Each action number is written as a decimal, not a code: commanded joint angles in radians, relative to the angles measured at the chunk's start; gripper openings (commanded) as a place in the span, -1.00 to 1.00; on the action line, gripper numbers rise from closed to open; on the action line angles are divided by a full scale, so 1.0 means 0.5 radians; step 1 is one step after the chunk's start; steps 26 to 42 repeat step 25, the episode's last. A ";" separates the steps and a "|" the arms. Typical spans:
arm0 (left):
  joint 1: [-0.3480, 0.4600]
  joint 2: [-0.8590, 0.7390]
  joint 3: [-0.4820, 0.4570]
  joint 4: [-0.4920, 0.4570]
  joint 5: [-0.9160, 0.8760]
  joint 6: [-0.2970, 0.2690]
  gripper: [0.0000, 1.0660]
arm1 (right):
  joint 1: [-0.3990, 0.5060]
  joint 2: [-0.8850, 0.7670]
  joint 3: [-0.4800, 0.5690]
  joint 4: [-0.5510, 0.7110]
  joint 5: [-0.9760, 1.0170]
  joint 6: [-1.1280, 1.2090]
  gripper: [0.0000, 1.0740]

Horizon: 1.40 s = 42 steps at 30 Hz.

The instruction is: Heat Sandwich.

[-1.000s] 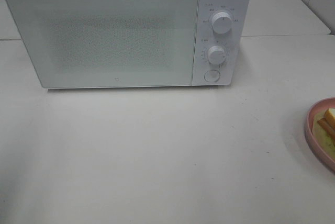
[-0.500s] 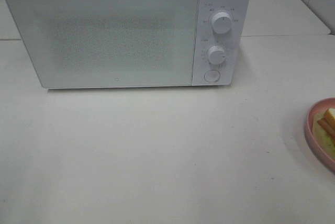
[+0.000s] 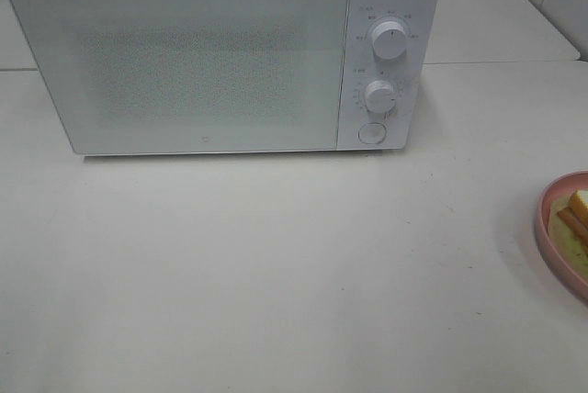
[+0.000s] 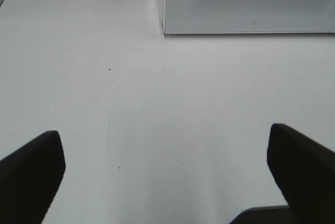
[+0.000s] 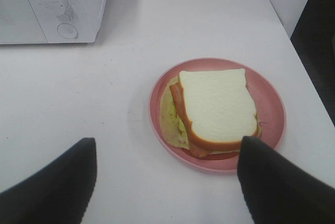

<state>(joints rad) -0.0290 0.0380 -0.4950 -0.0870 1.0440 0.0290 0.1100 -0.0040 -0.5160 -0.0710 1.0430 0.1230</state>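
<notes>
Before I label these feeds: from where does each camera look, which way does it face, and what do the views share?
Exterior high: mounted high, facing down at the microwave and table; no robot parts show.
Left wrist: low over the table, facing the microwave's lower corner; open left gripper.
Right wrist: above the sandwich on its pink plate; open right gripper.
Shared: microwave in all; plate in exterior and right wrist.

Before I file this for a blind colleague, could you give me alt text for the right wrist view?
A sandwich of white bread lies on a round pink plate on a white table, untouched. The right pincer hangs open just short of the plate, its dark fingers apart; a white microwave's knobs show behind.
</notes>
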 commanded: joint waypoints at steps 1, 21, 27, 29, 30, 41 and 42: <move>0.002 -0.126 0.006 0.008 -0.024 0.010 0.89 | -0.014 -0.064 0.004 -0.012 -0.012 -0.012 0.42; 0.002 -0.136 0.004 0.004 -0.024 0.018 0.89 | -0.014 -0.042 0.004 -0.012 -0.012 -0.016 0.42; 0.002 -0.136 0.004 0.002 -0.024 0.018 0.89 | -0.014 -0.042 0.004 -0.012 -0.012 -0.016 0.42; 0.002 -0.136 0.004 0.002 -0.024 0.018 0.89 | -0.014 -0.042 0.004 -0.012 -0.012 -0.016 0.42; 0.002 -0.136 0.004 0.002 -0.024 0.018 0.89 | -0.014 -0.042 0.004 -0.012 -0.012 -0.016 0.42; 0.002 -0.136 0.004 0.002 -0.024 0.018 0.89 | -0.014 -0.042 0.004 -0.012 -0.012 -0.016 0.42; 0.002 -0.136 0.004 0.002 -0.024 0.018 0.89 | -0.014 -0.042 0.004 -0.012 -0.012 -0.016 0.42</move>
